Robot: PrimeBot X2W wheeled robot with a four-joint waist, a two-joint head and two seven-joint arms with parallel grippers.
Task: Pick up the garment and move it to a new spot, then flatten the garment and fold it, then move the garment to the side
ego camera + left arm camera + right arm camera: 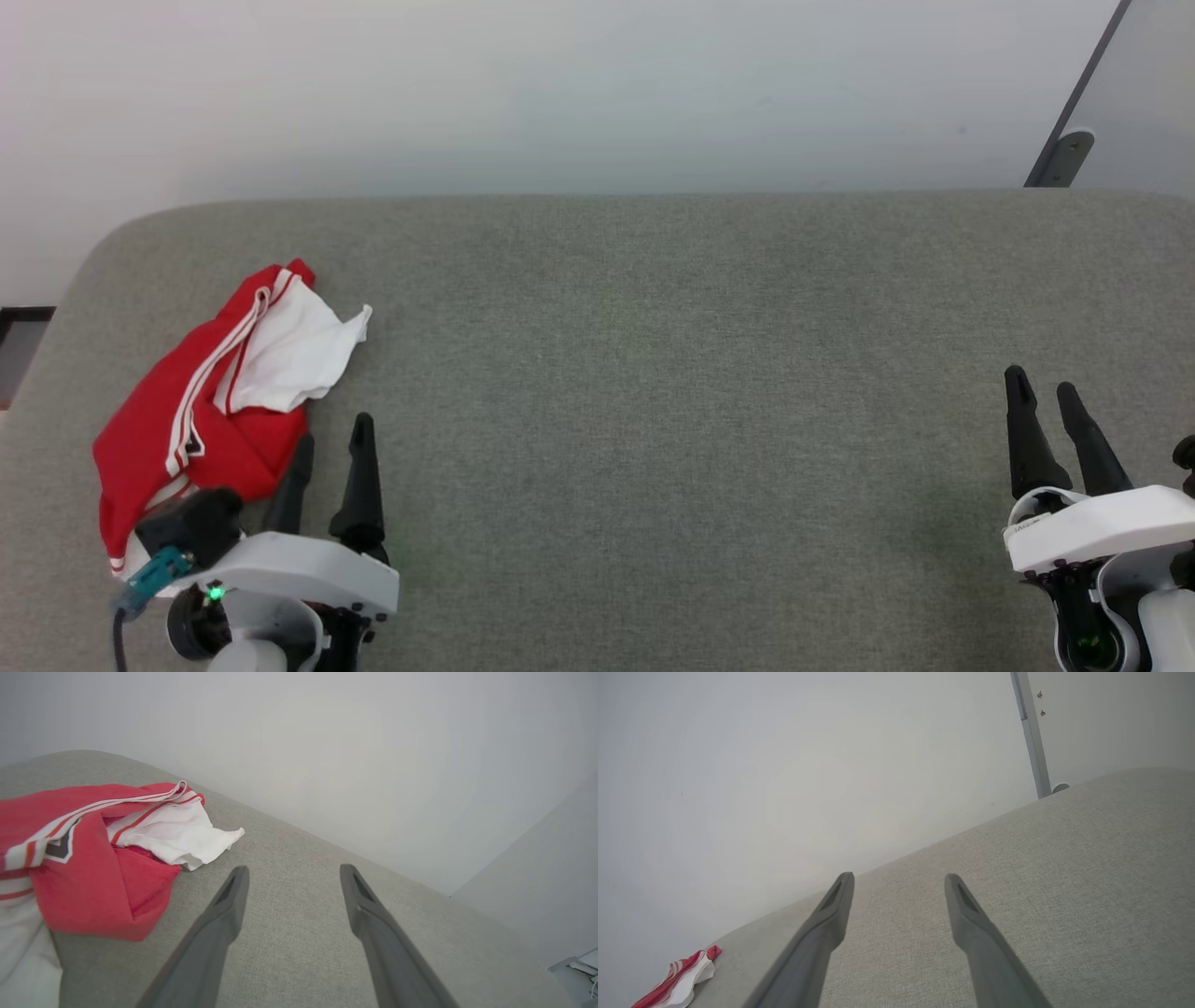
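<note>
The garment (210, 401), a red jersey with white panels and red-and-white striped trim, lies crumpled at the left end of the grey padded surface (653, 373). In the left wrist view the garment (88, 858) sits to the left of the fingers, with part of a black-and-white number showing. My left gripper (333, 439) is open just right of the garment's near edge, holding nothing. My right gripper (1044, 385) is open at the far right, well away from the cloth. In the right wrist view the garment (679, 980) shows small at the lower left, beyond the right gripper (899, 879).
A pale wall (560, 84) rises right behind the surface's far edge. A dark slanted post with a metal bracket (1064, 154) stands at the back right. The surface's rounded left corner (103, 243) lies just beyond the garment.
</note>
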